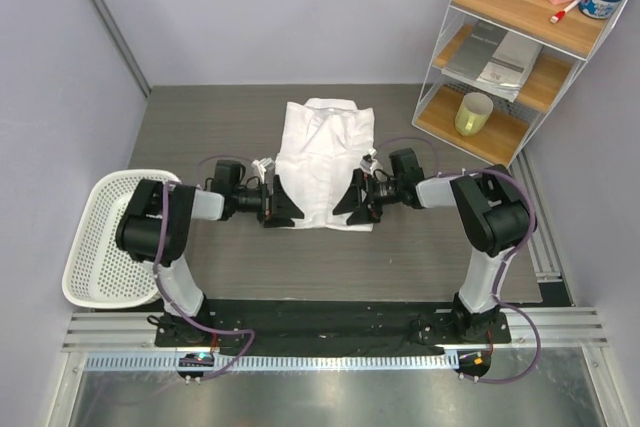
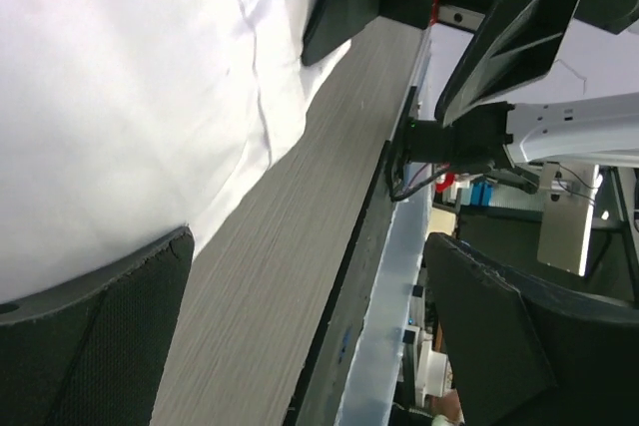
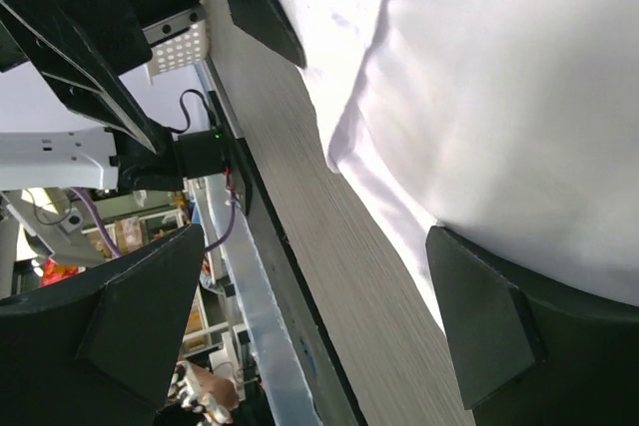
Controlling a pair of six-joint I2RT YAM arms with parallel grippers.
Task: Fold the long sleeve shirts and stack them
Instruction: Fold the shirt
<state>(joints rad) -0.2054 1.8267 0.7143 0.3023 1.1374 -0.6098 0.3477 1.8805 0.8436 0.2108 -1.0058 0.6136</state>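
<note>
The left claw (image 1: 283, 209) and right claw (image 1: 350, 207), both spread apart at the shirt's (image 1: 322, 147) lower corners, should pinch evenly before folding.

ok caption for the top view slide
Both open, left gripper and right gripper flank a folded white shirt on the table.

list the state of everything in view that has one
long sleeve shirt, folded, flat on the table, collar at far end
left gripper, open, at the shirt's near left corner
right gripper, open, at the shirt's near right corner
white basket, upright at the table's left edge
yellow cup, upright on the lowest shelf
</note>
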